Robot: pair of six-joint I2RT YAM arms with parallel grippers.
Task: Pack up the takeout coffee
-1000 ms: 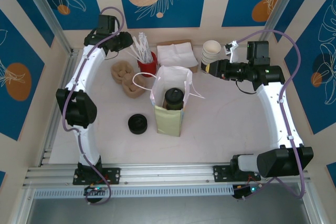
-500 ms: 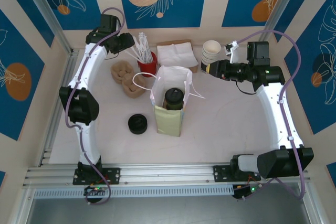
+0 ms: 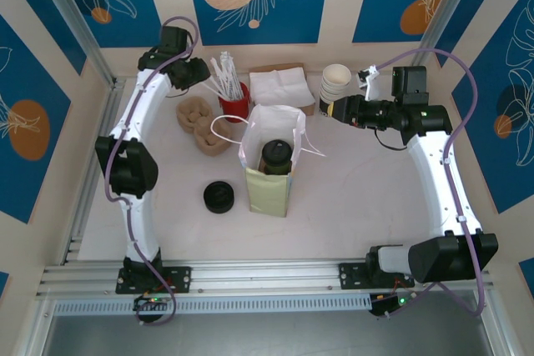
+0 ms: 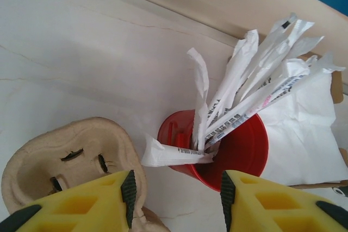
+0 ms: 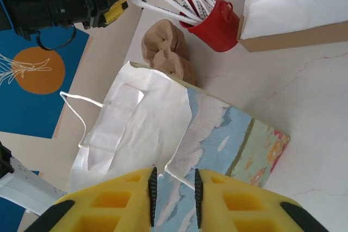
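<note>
Fingers of left gripper gape empty, right gripper barely parted (also empty); one takeout coffee stands well apart, in one bag.

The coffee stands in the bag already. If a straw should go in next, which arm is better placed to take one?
Left, probably. The left gripper hangs open just above the red cup of straws. The right gripper is on the bag's other side, beside the stacked paper cups.

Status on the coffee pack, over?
Left hand open above red plastic cup of wrapped straws. Right hand jaws narrowly apart, facing white paper bag, grip unclear. Black-lidded paper coffee cup sits inside bag. Nothing blocking.
</note>
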